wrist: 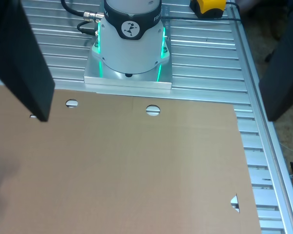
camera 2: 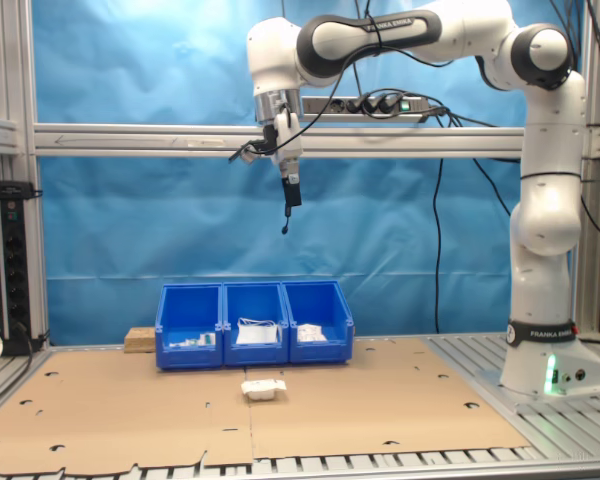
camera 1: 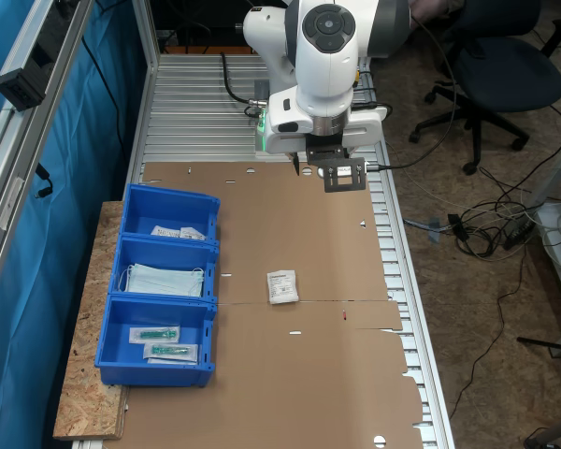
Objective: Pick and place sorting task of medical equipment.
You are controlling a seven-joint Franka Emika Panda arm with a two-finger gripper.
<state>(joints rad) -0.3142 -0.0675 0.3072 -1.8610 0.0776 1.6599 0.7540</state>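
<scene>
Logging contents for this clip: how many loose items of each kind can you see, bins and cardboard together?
White sachets: 3, one on the cardboard, two in the end bin
Blue face masks: 1 stack, number unclear
Clear packets with green parts: 2
Total: 6, counting the stack as one

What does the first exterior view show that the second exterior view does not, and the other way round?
First exterior view: from above it looks into the blue bins, holding white packets, face masks and clear packets with green parts, one kind per bin.
Second exterior view: from the side it gives height; the gripper hangs high above the cardboard.
Both: the white square sachet lies on the cardboard, apart from the bins.
</scene>
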